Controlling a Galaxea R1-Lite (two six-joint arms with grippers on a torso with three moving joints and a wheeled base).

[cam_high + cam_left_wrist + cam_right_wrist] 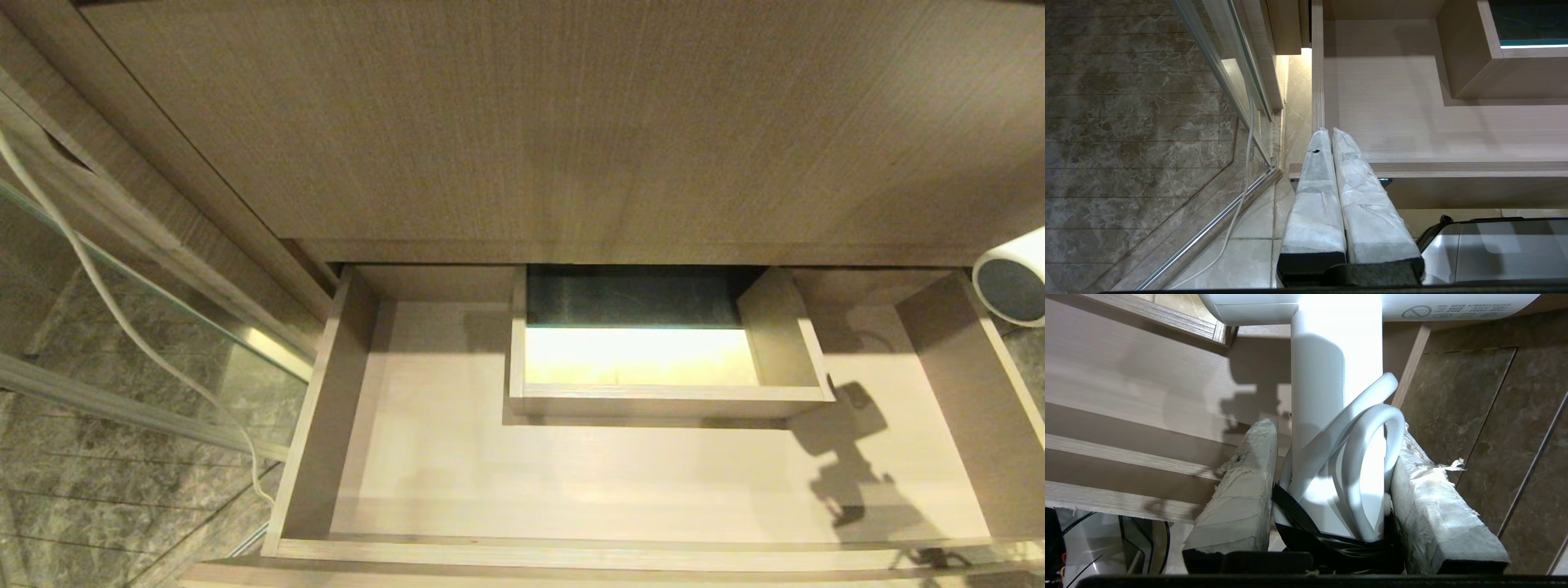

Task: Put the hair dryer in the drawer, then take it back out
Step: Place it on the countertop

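a: item one, the hair dryer (1337, 396): where is it logged?

b: held by the right gripper (1331, 477), its padded fingers (1237, 490) pinched on the handle with a coiled white cord (1367, 457) trapped alongside. in the head view only the barrel's dark end face (1015, 282) is seen, at the right edge, above the right side wall of the drawer (963, 392). whether it is over the inside or just outside cannot be told

a: handling notes?

b: smooth white plastic, rigid; judged slippery under a light grip and moderately light, top-heavy since the barrel sits crosswise at the far end of the handle. the handle is recorded as the sound place to hold; the barrel is judged too wide and rounded. the cord loop is soft and could shift or snag on the drawer wall

a: item two, the drawer?

b: pulled open, floor bare, a boxed cut-out (661, 392) at the rear centre

a: item three, the left gripper (1331, 134)?

b: parked low by the drawer's left front corner, its wrapped fingers pressed together, nothing between them
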